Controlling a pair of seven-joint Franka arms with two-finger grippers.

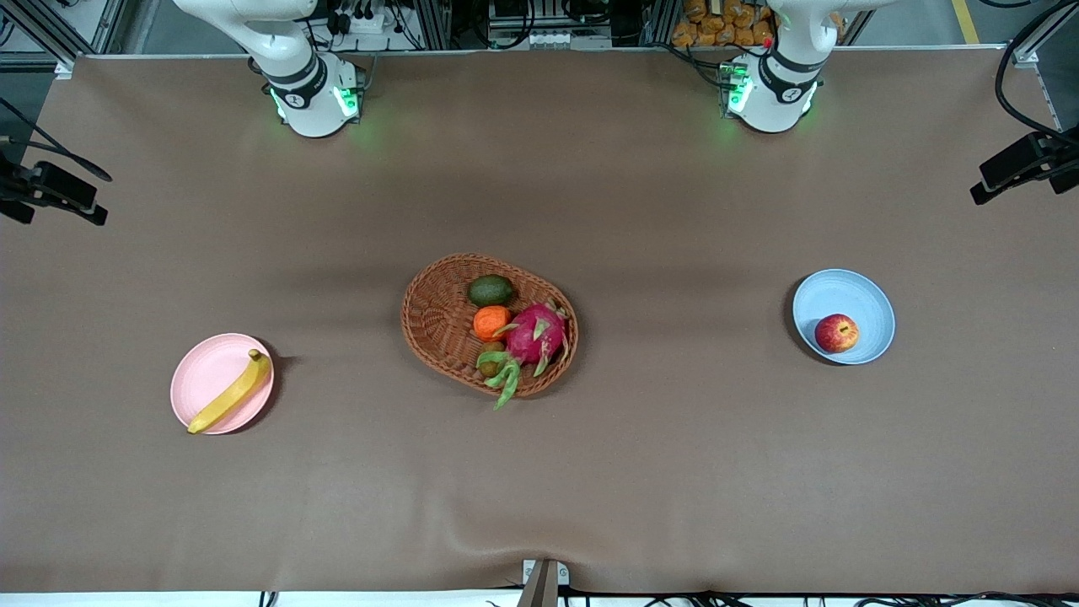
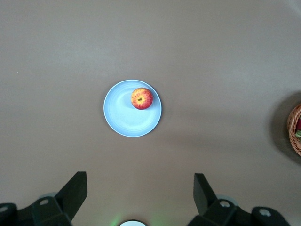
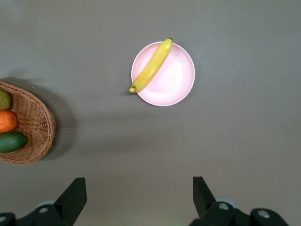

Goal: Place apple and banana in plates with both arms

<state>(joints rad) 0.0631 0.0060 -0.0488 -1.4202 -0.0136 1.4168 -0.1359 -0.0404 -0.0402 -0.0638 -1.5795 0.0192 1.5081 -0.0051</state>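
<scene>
The red apple (image 1: 836, 332) lies in the light blue plate (image 1: 851, 295) toward the left arm's end of the table; both show in the left wrist view, the apple (image 2: 141, 98) in the plate (image 2: 123, 117). The yellow banana (image 1: 231, 392) lies across the pale pink plate (image 1: 202, 371) toward the right arm's end; both show in the right wrist view, the banana (image 3: 151, 66) on the plate (image 3: 176, 82). The left gripper (image 2: 140, 188) is open and empty, high over bare table. The right gripper (image 3: 139, 190) is open and empty, high over bare table. Both grippers are in the front view.
An oval wicker basket (image 1: 434, 316) in the table's middle holds a dragon fruit (image 1: 537, 333), a tangerine (image 1: 491, 321), an avocado (image 1: 490, 290) and a kiwi. Its edge shows in the right wrist view (image 3: 40, 125) and the left wrist view (image 2: 295, 129). The grippers show at both table ends.
</scene>
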